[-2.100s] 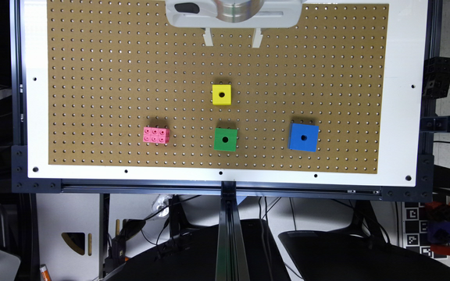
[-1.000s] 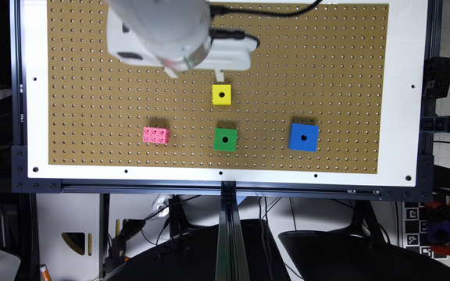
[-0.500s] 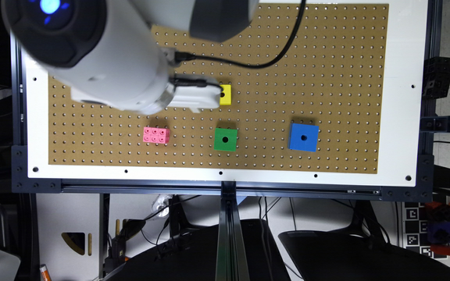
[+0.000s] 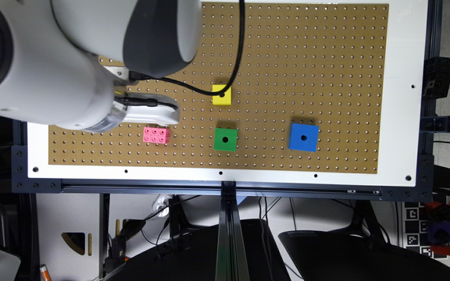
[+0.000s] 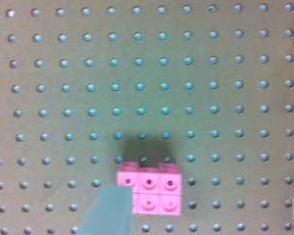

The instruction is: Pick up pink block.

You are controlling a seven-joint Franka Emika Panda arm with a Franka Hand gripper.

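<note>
On my wrist feed, 1 of the fingers (image 5: 110, 211) overlaps the edge of the pink block (image 5: 149, 189), the other sits at the far edge of the picture, so they stand wide apart with nothing held. In the exterior view the gripper (image 4: 150, 113) hangs well above the board near the pink block (image 4: 156, 135), which lies flat on the pegboard surface (image 4: 326, 58). Toward the exterior view's right are a green cube (image 4: 225, 139), yellow cube (image 4: 222, 95) and blue cube (image 4: 303, 137).
</note>
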